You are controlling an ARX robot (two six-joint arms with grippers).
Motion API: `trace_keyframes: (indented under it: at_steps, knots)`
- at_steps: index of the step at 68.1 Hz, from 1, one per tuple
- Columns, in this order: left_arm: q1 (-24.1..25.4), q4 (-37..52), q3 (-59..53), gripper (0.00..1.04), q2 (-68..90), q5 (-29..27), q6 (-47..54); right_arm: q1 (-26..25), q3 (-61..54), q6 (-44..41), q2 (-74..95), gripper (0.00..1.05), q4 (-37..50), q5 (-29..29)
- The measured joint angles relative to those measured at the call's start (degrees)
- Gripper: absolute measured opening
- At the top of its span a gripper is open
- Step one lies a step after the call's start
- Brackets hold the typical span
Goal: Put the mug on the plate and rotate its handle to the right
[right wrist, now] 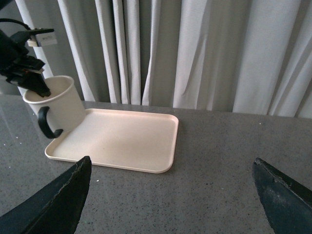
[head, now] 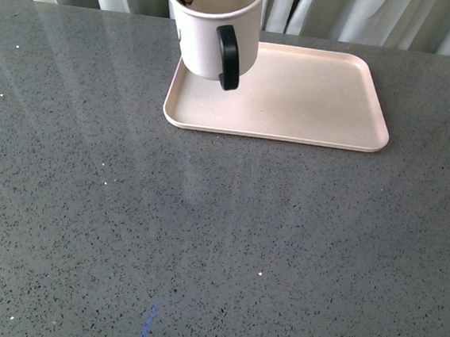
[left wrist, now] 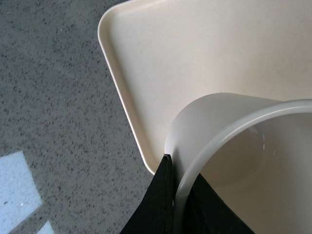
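Mug: cream-white ceramic mug (head: 207, 43), over left end of pale pink rectangular plate (head: 311, 97).
Handle: black loop (head: 228, 57), facing robot.
Left fingers (left wrist: 153, 209): pinching mug rim.

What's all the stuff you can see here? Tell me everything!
mug: one, cream-white, held tilted over the plate's left end
handle: one, black, on the mug, facing the front camera
plate: one, pale pink-beige, far side of the table
table: one, speckled grey, under everything
curtains: several folds, whitish, behind the table
left claw: one, black, shut on the mug's rim
right claw: one, black, open, holding nothing
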Motion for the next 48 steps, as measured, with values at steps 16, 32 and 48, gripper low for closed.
trace_keyframes:
  at_steps: [16, 32, 48]
  knots:
    - [-1.55, -3.41, 10.99, 0.02, 7.67, 0.09, -0.37, 0.0, 0.0, -0.02, 0.0, 0.96, 0.0, 0.02]
    - [-1.99, -6.58, 18.78, 0.02, 15.17, -0.72, -0.74, 0.0, 0.0, 0.0, 0.0, 0.96, 0.0, 0.02]
    - [-2.23, -8.92, 25.03, 0.02, 20.22, -1.36, -2.67, 0.0, 0.0, 0.0, 0.0, 0.96, 0.0, 0.02]
